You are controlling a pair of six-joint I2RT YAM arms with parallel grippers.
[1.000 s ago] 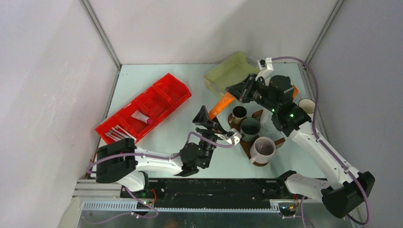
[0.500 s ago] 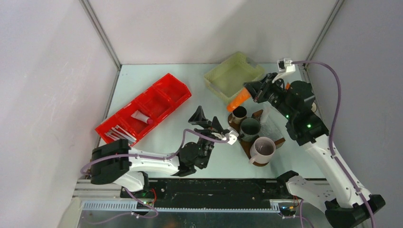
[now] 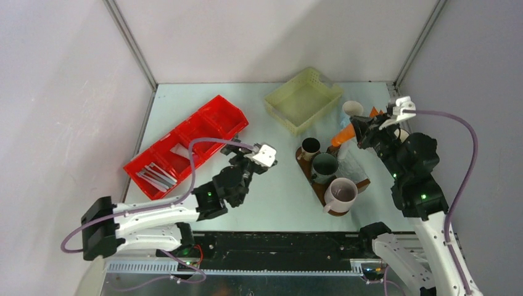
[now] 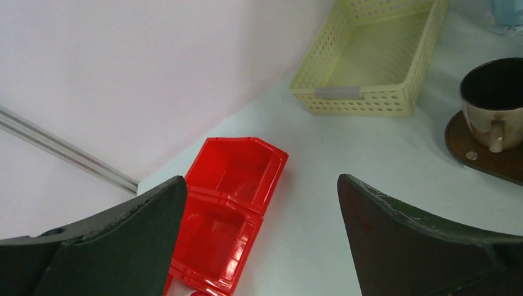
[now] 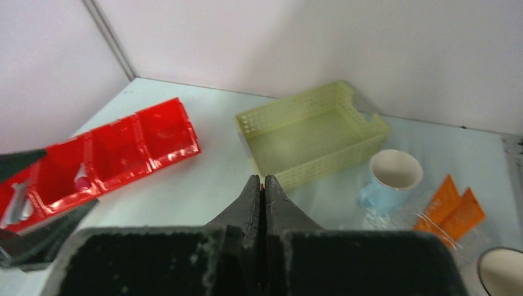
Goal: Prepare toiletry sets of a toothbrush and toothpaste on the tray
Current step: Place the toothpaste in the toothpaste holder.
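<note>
The tray [image 3: 318,187] is a dark oval board carrying a small brown mug [image 3: 310,148], a dark green mug [image 3: 325,165] and a mauve-grey mug [image 3: 341,192]. My right gripper [image 3: 359,126] is shut on an orange toothpaste tube [image 3: 343,134], held in the air just beyond the tray's far right side. In the right wrist view only an orange sliver shows between the closed fingers [image 5: 263,180]. My left gripper [image 3: 237,153] stands wide open and empty over the table beside the red bin [image 3: 185,139]. White toothbrushes [image 3: 154,177] lie in that bin's near end.
A pale yellow mesh basket [image 3: 303,98] stands at the back. A light blue mug [image 5: 395,176], two more orange tubes [image 5: 453,209] and a white cup [image 5: 502,277] sit at the back right. Clear plastic [image 3: 351,163] lies by the tray.
My left gripper opened wide and swung left from beside the tray toward the red bin. My right arm carried the orange tube rightward, from left of the small brown mug to the tray's far right.
</note>
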